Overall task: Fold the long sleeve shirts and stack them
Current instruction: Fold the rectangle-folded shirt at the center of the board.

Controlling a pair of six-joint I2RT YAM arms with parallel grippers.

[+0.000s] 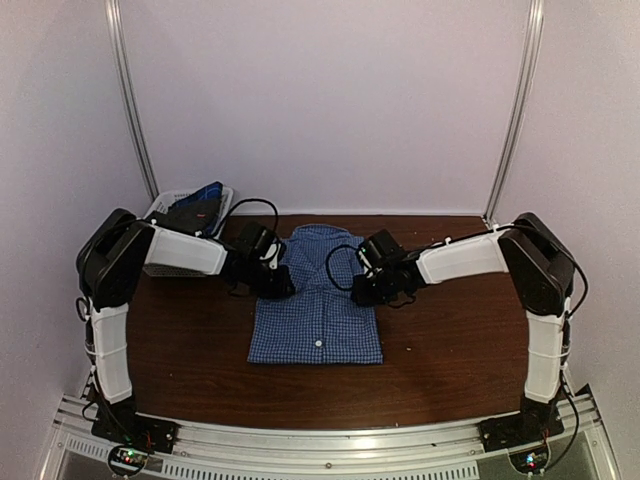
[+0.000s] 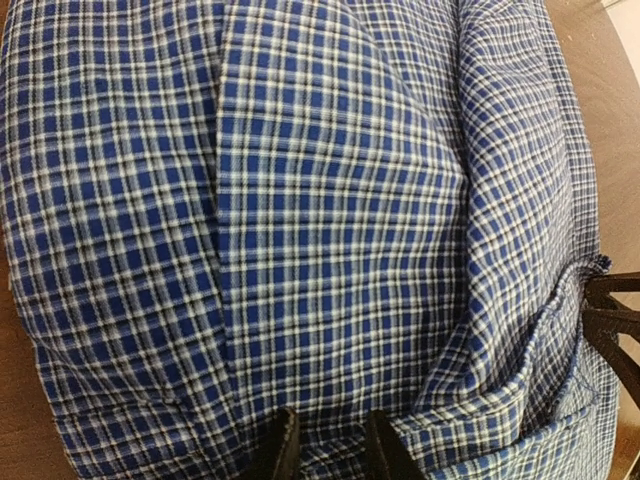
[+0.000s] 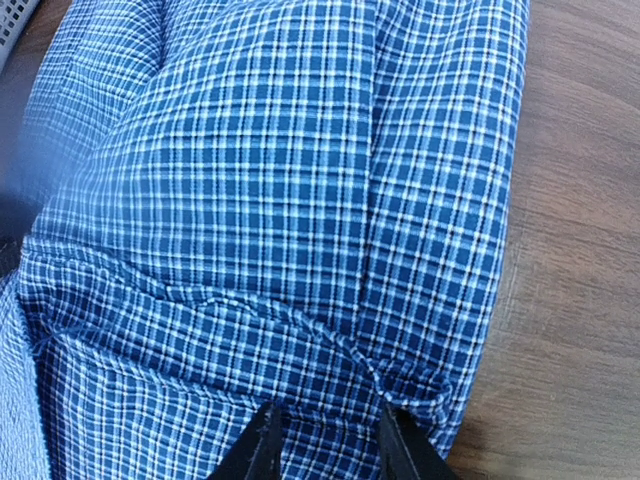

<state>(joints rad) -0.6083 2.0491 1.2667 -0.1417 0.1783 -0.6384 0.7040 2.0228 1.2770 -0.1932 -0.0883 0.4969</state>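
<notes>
One blue-and-white checked long sleeve shirt (image 1: 318, 315) lies button side up in the middle of the brown table (image 1: 180, 350), folded into a narrow rectangle with its collar toward the back. My left gripper (image 1: 278, 285) is at the shirt's left edge. In the left wrist view its fingers (image 2: 283, 448) are opening at a bunched fold of the checked cloth (image 2: 330, 250). My right gripper (image 1: 362, 290) is at the shirt's right edge. In the right wrist view it (image 3: 327, 415) is opening at a gathered pleat of the shirt (image 3: 280, 180) near the folded side.
A white lattice basket (image 1: 160, 204) holding dark blue cloth stands at the back left corner, behind the left arm. Bare wood (image 3: 580, 250) shows right of the shirt. White walls enclose the back and both sides.
</notes>
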